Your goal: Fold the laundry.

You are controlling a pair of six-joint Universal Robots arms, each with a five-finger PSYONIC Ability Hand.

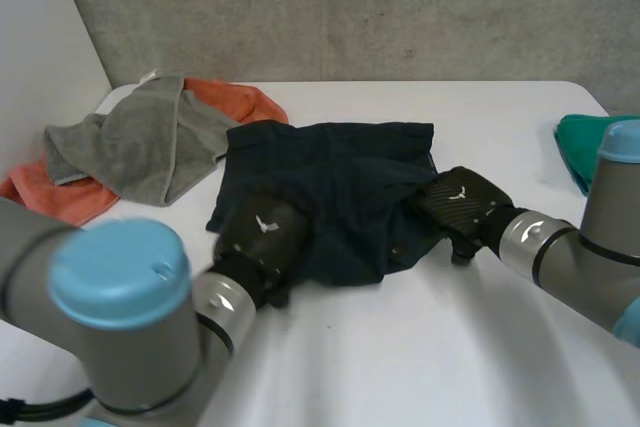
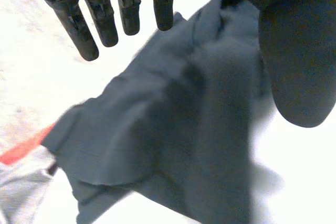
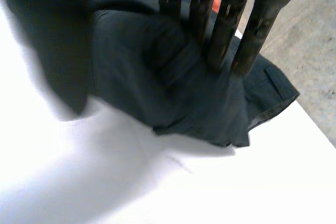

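White table (image 1: 400,367), dark garment (image 1: 340,177) crosswise, left robot hand (image 1: 262,232) spread, right robot hand (image 1: 462,202) pressing flat-fingered.

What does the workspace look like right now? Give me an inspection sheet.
Surface: white table.
Job's things: dark garment rumpled mid-table; grey towel over an orange cloth, far left.
Clutter: green cloth at the right edge.
Hands: left hand open at the garment's near-left corner; right hand open, straight fingers on its near-right edge.
Cables: black cable by the left arm.
Surroundings: grey wall behind the table.
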